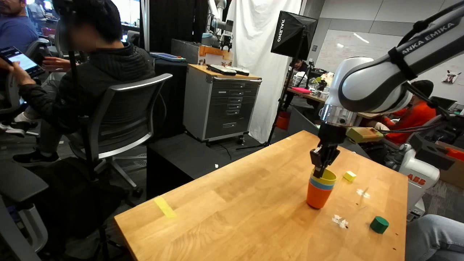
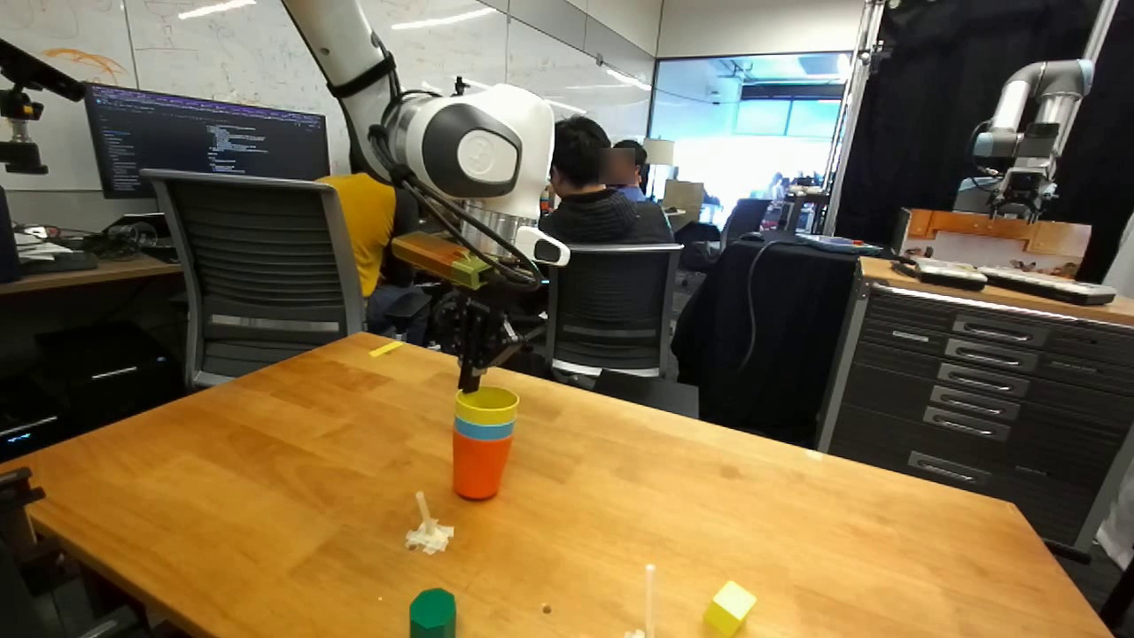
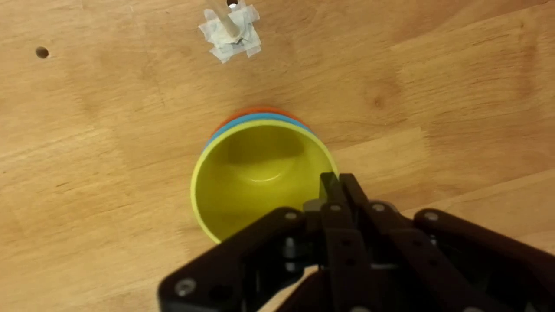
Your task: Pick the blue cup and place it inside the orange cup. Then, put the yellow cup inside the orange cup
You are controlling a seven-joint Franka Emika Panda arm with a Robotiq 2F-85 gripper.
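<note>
The three cups stand nested and upright on the table. The orange cup (image 1: 318,196) is outermost, the blue cup (image 1: 321,185) sits in it with only its rim band showing, and the yellow cup (image 1: 329,177) is inside the blue one. The same stack shows in an exterior view with the yellow cup (image 2: 489,406), blue cup (image 2: 484,431) and orange cup (image 2: 480,465). In the wrist view the gripper (image 3: 338,177) is shut on the yellow cup's rim (image 3: 260,164), one finger inside and one outside. Thin arcs of the blue rim (image 3: 260,115) and orange rim (image 3: 260,109) show behind it.
A yellow block (image 1: 349,176) and a dark green block (image 1: 379,224) lie on the wooden table (image 1: 224,206). Two thin pegs stand in tape patches (image 2: 429,537) near the stack. Yellow tape (image 1: 165,207) marks a far corner.
</note>
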